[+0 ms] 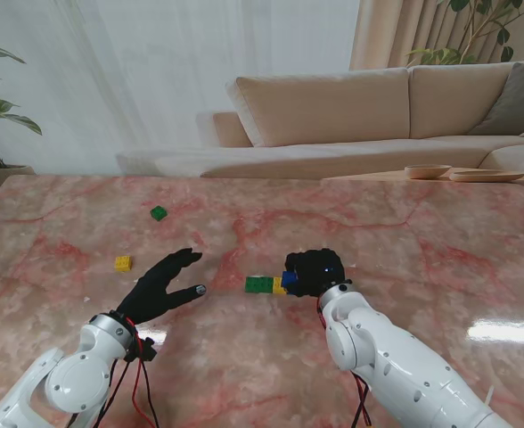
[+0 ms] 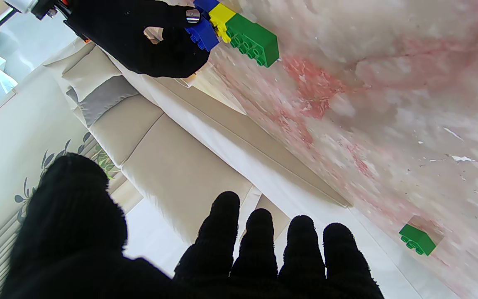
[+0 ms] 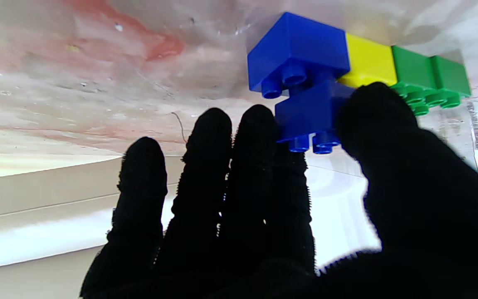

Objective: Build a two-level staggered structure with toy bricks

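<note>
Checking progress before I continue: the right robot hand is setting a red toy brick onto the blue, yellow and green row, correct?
Not quite: the toy brick in the right robot hand is blue, not red, as the right wrist view shows. It sits staggered on the row of blue brick, yellow brick and green brick.

Obstacles: brick row on the desk, touching the right hand fingers; upper blue brick pinched between thumb and fingers. Yellow brick just beside the left hand fingers, on their left; green brick well beyond their tips. Free room: bare desk between the left hand fingers and the brick row.
</note>
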